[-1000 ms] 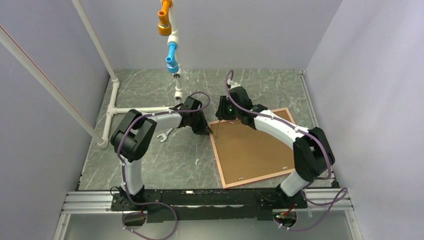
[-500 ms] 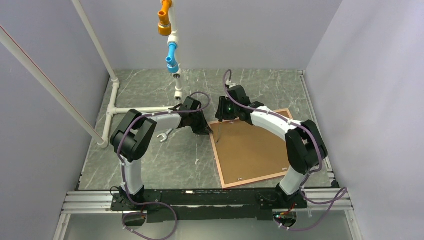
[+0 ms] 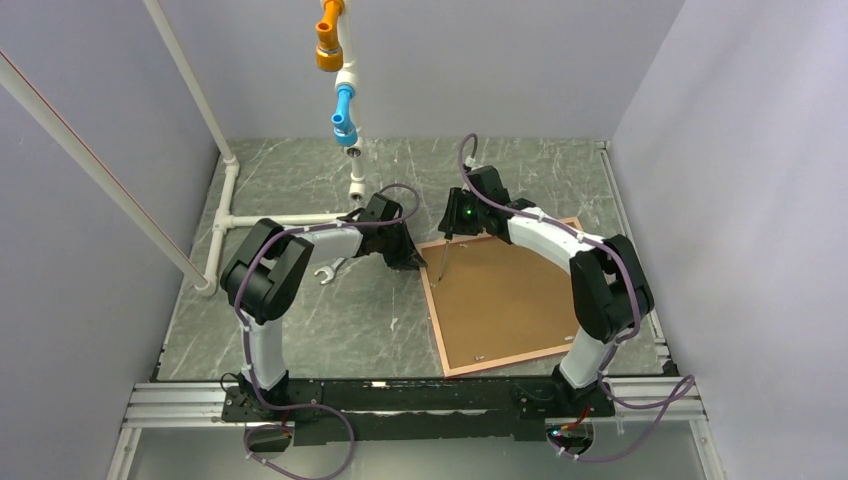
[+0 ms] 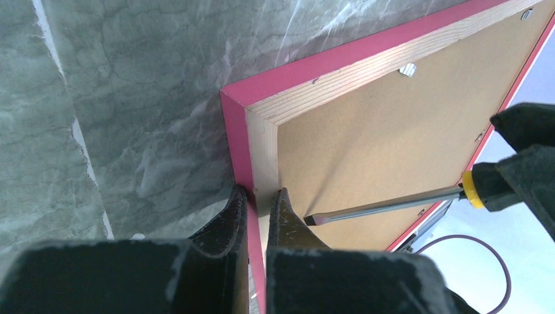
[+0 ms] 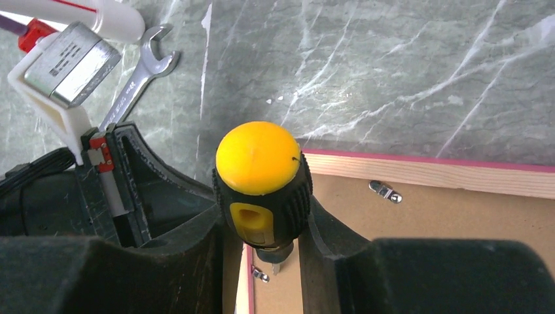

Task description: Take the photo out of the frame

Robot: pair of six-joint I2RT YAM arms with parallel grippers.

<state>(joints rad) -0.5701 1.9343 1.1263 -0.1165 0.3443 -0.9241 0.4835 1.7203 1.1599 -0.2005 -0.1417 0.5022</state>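
- Pink-red rectangular wooden picture frame (image 4: 233, 131): outer edge painted, smooth, satin. Back face is bare pale wood with visible grain.
- Brown flat backing board (image 4: 379, 150), set within the frame: pressed fibreboard, matt, finely textured.
- Small silver retaining clips (image 4: 408, 69), on the frame's back: bright metal.
- Yellow-capped black-handled screwdriver (image 5: 262, 176), over the frame's corner: glossy yellow plastic cap, ribbed matt black grip, polished steel shaft.
- Silver open-ended spanner (image 5: 134, 85), near the frame's corner: dull metal.
- Grey-green marble-patterned tabletop (image 5: 393, 65), under the frame: smooth, low sheen.

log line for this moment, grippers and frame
left gripper: shut on frame corner | right gripper: holding screwdriver, tip by back board near that corner | frame: flat, back up | photo: not visible
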